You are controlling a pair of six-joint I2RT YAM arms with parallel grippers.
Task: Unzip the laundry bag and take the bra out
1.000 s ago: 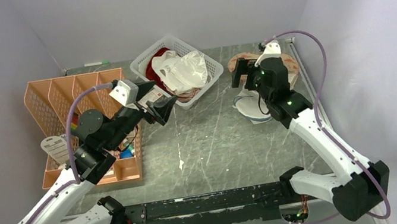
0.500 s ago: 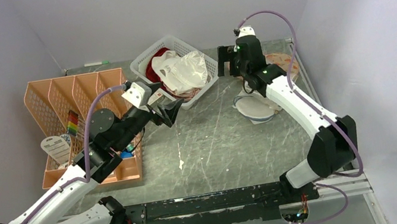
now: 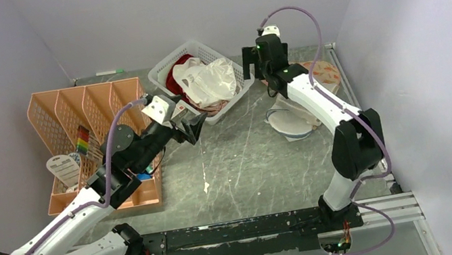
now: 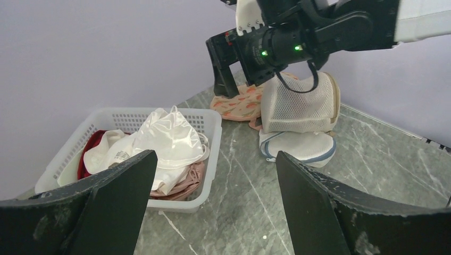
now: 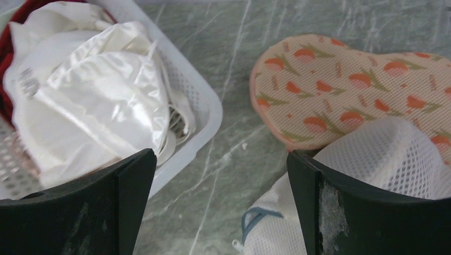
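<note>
Pre-unzip approach, with right gripper (image 5: 218,156) spread empty still well above laundry bag (image 5: 345,79), flat at table's far right and part-covered by a mesh sack (image 5: 383,159), left gripper (image 4: 215,156) open too; next, clear sack, pin bag, find zipper pull; bra unseen, presumably inside.

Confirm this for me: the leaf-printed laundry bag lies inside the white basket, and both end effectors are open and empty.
Not quite. The laundry bag lies on the table beside the white basket, not inside it; the right wrist view shows bare table between them. The left end effector and the right end effector are indeed open and empty.
</note>
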